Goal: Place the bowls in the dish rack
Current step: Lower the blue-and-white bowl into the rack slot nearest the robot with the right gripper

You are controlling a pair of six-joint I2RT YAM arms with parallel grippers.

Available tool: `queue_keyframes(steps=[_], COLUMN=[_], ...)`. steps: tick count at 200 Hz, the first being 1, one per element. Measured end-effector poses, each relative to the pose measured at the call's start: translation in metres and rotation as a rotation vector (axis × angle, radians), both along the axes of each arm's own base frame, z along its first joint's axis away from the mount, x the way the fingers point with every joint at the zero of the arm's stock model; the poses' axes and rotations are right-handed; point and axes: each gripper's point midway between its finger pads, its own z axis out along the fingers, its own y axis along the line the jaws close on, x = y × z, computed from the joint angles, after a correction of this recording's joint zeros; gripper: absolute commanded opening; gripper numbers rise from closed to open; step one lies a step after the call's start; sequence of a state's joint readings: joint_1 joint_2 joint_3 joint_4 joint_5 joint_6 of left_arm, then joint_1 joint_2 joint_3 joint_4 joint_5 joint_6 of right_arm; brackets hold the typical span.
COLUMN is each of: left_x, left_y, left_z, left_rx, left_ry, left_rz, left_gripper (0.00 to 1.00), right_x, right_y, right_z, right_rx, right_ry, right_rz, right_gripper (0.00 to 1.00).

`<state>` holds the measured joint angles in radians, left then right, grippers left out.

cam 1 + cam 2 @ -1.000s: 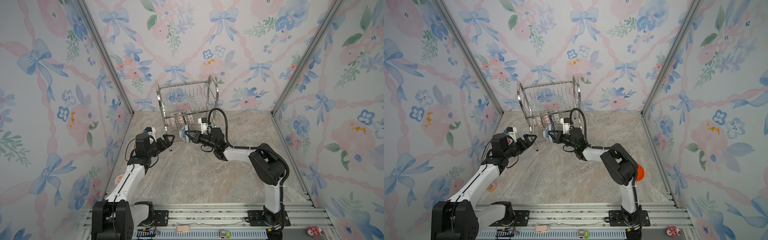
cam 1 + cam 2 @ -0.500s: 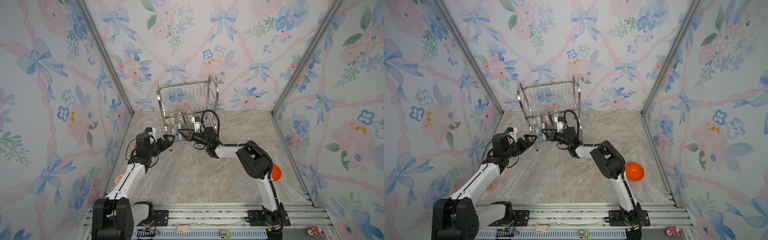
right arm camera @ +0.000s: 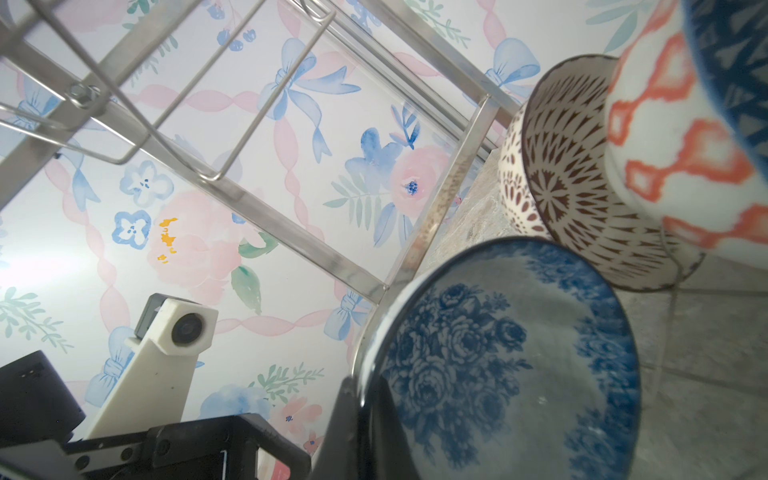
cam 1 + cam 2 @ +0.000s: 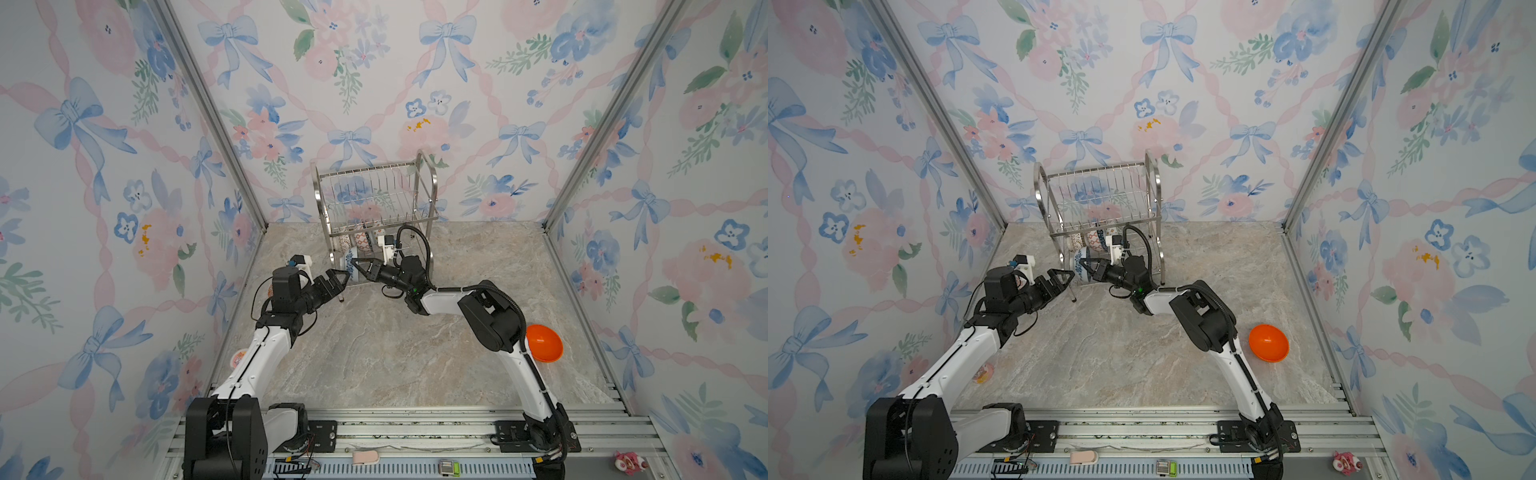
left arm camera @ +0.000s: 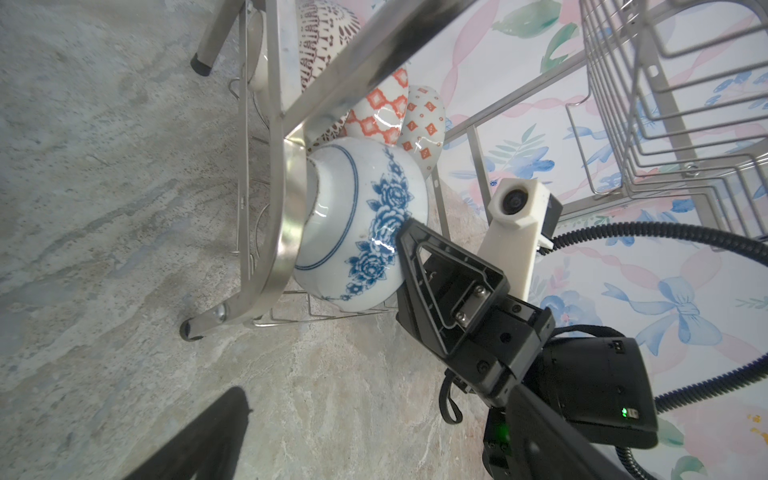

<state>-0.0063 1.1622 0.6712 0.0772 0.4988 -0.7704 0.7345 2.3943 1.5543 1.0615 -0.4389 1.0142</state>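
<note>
The dish rack (image 4: 376, 195) stands at the back of the table, with several patterned bowls on edge in its lower tier. My right gripper (image 4: 356, 262) is shut on the rim of a blue-white bowl (image 4: 348, 266) at the tier's left end. In the left wrist view this blue-white bowl (image 5: 361, 224) lies on its side with its foot against the arched side frame (image 5: 286, 208). The right wrist view shows the fingers (image 3: 353, 419) pinching the rim. My left gripper (image 4: 338, 282) is open and holds nothing, just left of the rack's front leg. A plain orange bowl (image 4: 544, 343) sits on the table at the right.
Behind the held bowl stand a dark-lattice bowl (image 3: 582, 187), an orange-red bowl (image 3: 673, 145) and a white one (image 3: 731, 62) with small orange-red diamonds. A small round toy (image 4: 239, 358) lies by the left wall. The flowered walls close in on three sides.
My right gripper has carried the blue-white bowl leftward into the rack's lower tier. The arm's shift uncovered the orange bowl. The left arm has stayed put.
</note>
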Motion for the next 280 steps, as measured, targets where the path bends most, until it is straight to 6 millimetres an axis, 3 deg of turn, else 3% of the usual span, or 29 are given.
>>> queue_keyframes(steps=[124,247,280], left_x=[0.0,0.0,0.0], left_y=[0.0,0.001,0.001], left_z=[0.0,0.0,0.0], left_rx=[0.002,0.004,0.004], left_ry=[-0.001,-0.001,0.0], left_rz=[-0.001,0.002,0.002], left_gripper=[0.98,0.98,0.98], right_x=[0.007,0.008,0.009], right_y=[0.011,0.009,0.01], right_z=[-0.005,-0.016,-0.018], right_rx=[0.068,-0.041,-0.067], right_ry=[0.032,0.045,0.046], right_rz=[0.034,0.013,0.02], right_gripper=[0.0,0.0,0.08])
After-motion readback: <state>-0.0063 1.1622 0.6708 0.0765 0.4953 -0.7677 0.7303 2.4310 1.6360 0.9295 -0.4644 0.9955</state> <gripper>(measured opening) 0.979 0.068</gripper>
